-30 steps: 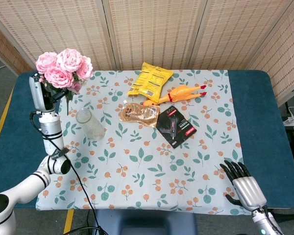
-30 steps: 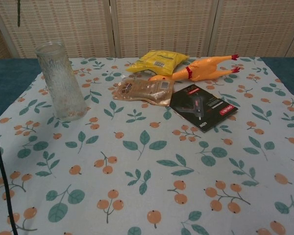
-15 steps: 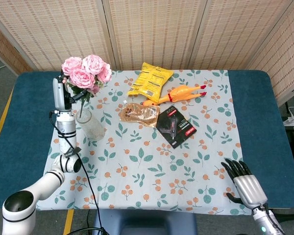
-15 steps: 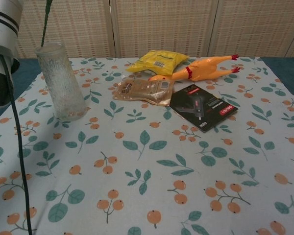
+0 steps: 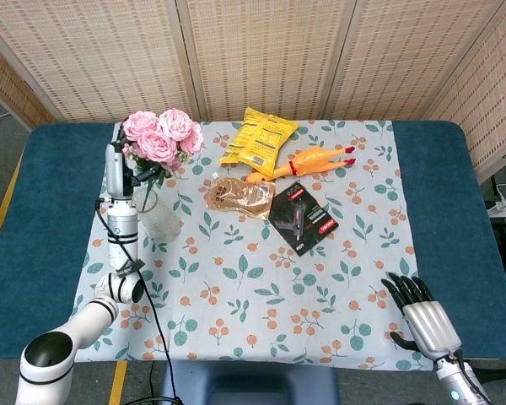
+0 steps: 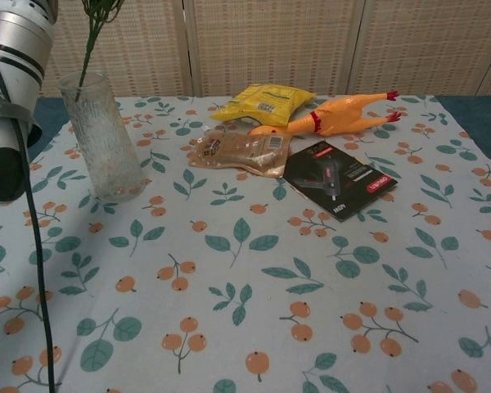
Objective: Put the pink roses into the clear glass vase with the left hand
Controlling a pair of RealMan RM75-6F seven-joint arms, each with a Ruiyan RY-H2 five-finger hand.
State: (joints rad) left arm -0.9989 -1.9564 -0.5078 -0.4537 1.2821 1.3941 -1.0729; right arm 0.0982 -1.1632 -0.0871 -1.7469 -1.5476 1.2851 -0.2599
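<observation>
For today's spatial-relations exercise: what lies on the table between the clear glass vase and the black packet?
In the head view, the brown pouch lies between the clear glass vase and the black packet. The chest view shows the same order.

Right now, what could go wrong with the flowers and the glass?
1. The stem tips sit right at the rim of the vase; they could catch the edge and miss.
2. The tall vase might tip if the roses or the left hand push it sideways.
3. A tipped vase may roll onto the brown pouch.
</observation>
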